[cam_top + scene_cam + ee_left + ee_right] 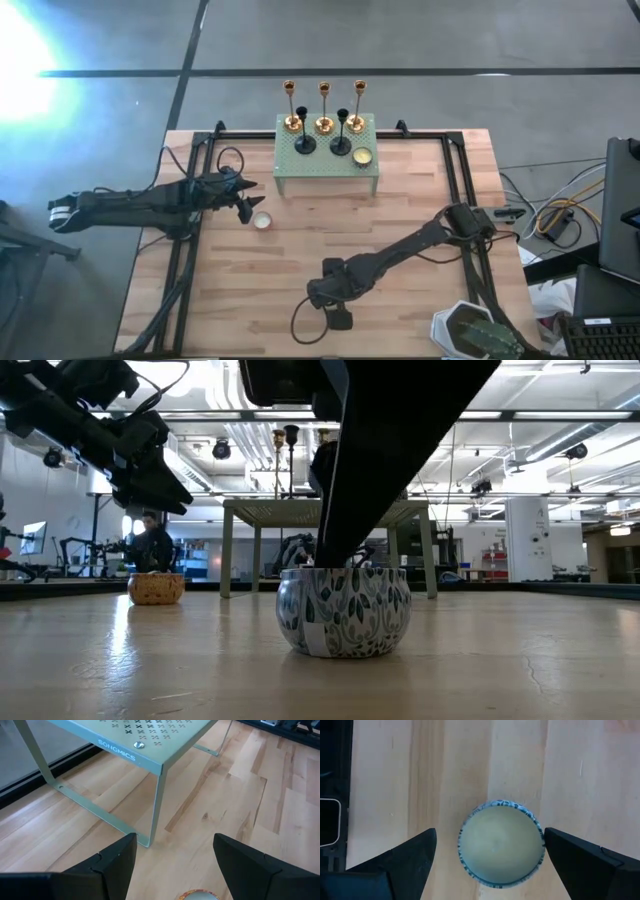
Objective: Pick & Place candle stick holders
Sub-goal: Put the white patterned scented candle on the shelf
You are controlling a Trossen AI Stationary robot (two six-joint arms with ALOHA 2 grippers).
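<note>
Five candle stick holders [324, 120], three gold behind two black, upright on the green perforated stand [325, 160] at the desk's [400, 230] far edge; right claw [487, 851] open, straddling a patterned candle tin [501, 843]; left claw [172, 865] open beside a small candle [262, 221].

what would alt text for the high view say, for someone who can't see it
Five candle stick holders, three gold and two black, stand on a green perforated stand at the far edge of a wooden table. The left gripper is beside a small candle; the right gripper is near the front edge.
</note>
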